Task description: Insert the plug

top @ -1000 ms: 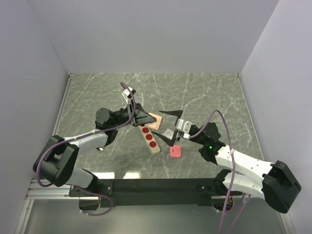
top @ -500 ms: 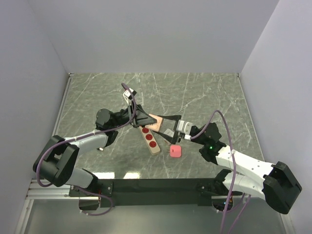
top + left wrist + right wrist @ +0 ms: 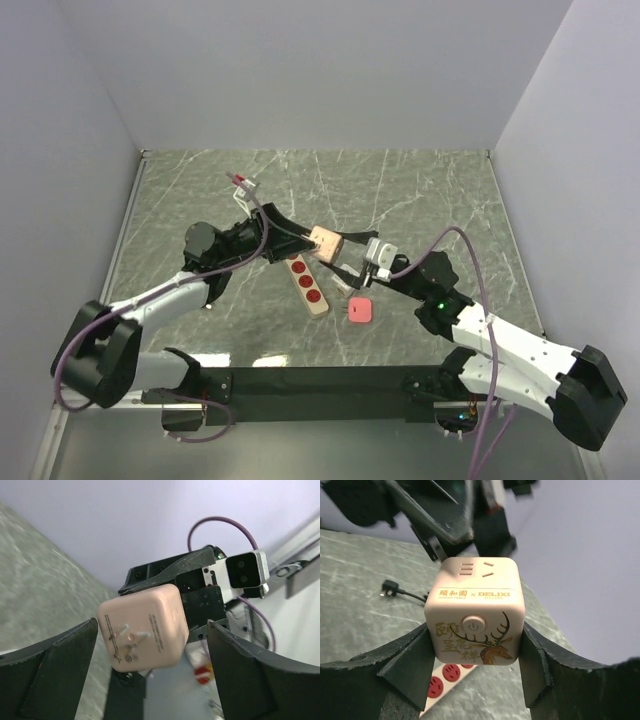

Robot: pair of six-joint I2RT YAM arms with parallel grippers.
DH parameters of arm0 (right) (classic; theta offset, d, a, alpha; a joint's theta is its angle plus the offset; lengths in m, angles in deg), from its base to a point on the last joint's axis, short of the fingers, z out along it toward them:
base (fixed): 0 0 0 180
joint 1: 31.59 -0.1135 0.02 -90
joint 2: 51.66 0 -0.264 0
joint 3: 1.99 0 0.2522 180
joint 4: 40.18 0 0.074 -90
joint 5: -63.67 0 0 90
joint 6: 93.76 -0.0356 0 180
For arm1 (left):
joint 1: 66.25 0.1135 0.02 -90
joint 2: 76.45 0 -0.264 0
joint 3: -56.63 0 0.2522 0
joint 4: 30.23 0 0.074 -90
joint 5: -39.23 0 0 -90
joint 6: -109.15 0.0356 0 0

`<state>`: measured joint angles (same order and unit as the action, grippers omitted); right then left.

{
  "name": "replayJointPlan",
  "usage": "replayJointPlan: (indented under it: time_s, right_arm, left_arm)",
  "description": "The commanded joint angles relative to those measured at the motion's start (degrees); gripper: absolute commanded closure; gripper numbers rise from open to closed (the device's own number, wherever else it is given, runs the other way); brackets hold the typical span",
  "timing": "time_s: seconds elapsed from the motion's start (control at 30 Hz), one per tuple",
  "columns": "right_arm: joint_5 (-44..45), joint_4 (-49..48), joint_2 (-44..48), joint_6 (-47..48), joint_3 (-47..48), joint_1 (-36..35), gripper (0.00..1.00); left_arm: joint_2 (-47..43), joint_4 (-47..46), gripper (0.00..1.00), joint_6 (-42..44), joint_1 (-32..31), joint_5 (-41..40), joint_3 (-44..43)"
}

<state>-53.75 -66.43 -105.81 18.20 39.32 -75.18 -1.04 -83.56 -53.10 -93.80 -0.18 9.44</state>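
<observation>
Your right tool pinches the plug raised over the power strip; your left tool, spread, flanks it with gaps.

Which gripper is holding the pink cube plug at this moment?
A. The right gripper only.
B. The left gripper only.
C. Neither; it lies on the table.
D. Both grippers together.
A: in the right wrist view the right gripper has its jaws pressed on both sides of the pink cube plug, while the left gripper has its jaws spread wider than the cube.
</observation>
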Motion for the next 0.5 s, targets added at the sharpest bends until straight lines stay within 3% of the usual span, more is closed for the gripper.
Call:
replayJointPlan:
  time_s: [0.0, 0.17, 0.33, 0.47]
  right_arm:
    - [6.67, 2.82, 2.64, -0.86, 3.3, 0.09, 1.0]
    - [11.86, 11.16, 2.74, -1.56, 6.27, -0.09, 1.0]
    - [19.75, 21.98, -0.59, -4.1, 9.88, -2.19, 1.0]
    - [23.63, 31.55, -4.9, -6.66, 15.67, -4.12, 1.0]
  left_arm:
    - [-5.62, 12.29, 0.04, 16.07, 0.92, -5.92, -1.37]
    - [-9.49, 18.73, 0.01, 21.34, 4.43, -8.13, -0.24]
    - [-13.28, 34.53, 0.01, 30.84, 6.81, -22.76, 0.47]
    - [-10.91, 35.81, 0.0, 33.58, 8.74, -26.07, 1.87]
